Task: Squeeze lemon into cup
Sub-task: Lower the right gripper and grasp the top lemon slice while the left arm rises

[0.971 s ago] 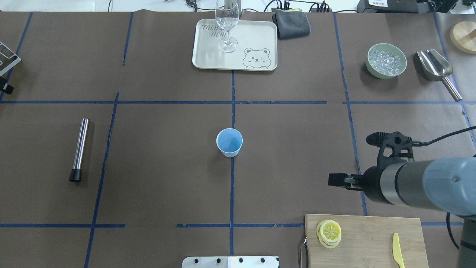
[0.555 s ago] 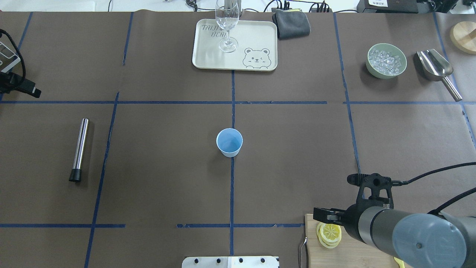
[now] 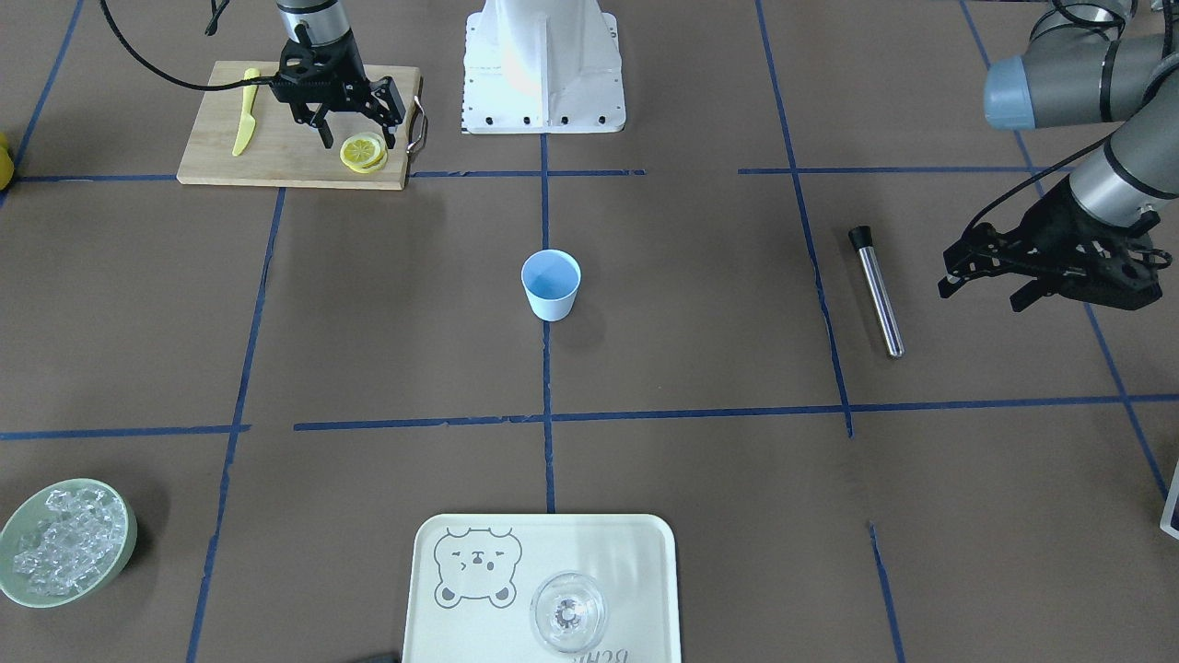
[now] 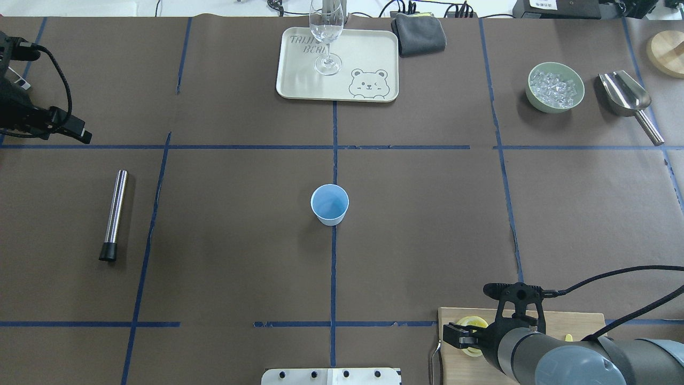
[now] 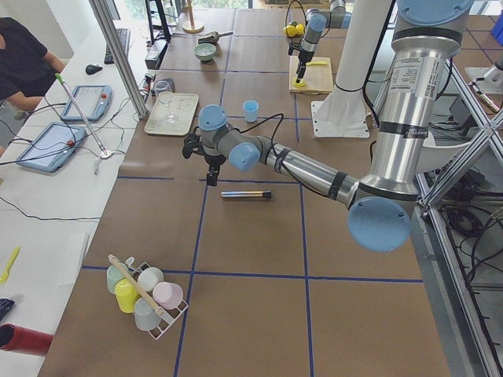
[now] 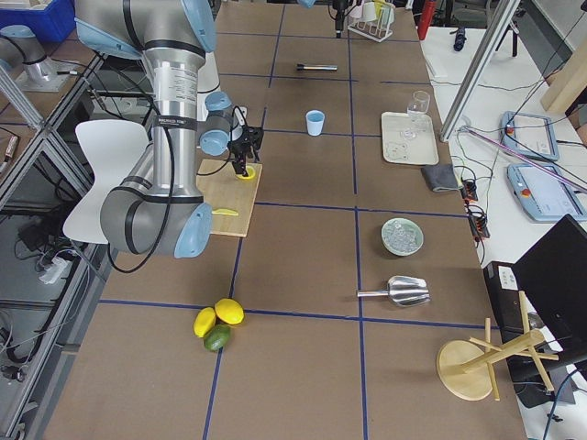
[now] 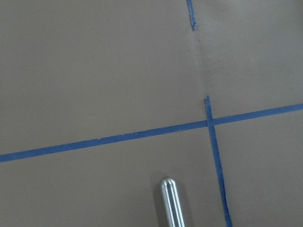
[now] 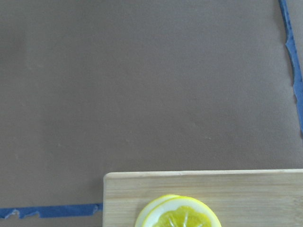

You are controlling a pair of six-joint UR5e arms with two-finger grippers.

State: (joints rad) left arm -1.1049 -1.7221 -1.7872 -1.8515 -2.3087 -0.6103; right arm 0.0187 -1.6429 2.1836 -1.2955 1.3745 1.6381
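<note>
A stack of thin lemon slices (image 3: 363,151) lies on the corner of a wooden cutting board (image 3: 276,138). My right gripper (image 3: 359,140) is open and low over the stack, one finger on each side of it. In the overhead view the right gripper (image 4: 460,338) hides most of the lemon (image 4: 473,321). The right wrist view shows the lemon (image 8: 180,215) at its bottom edge. The light-blue cup (image 3: 551,282) stands upright at the table's middle (image 4: 329,203), far from both grippers. My left gripper (image 3: 986,281) is open and empty, near a steel rod.
A steel rod with a black tip (image 4: 114,214) lies on the left. A cream tray (image 4: 363,53) holds a wine glass (image 4: 326,32). A green bowl of ice (image 4: 556,87), a metal scoop (image 4: 625,96), a grey cloth (image 4: 419,33) and a yellow knife (image 3: 244,124) are also here.
My right arm has moved back toward the robot's base and down, so the open gripper now sits over the lemon slices. My left arm has come in from the left edge.
</note>
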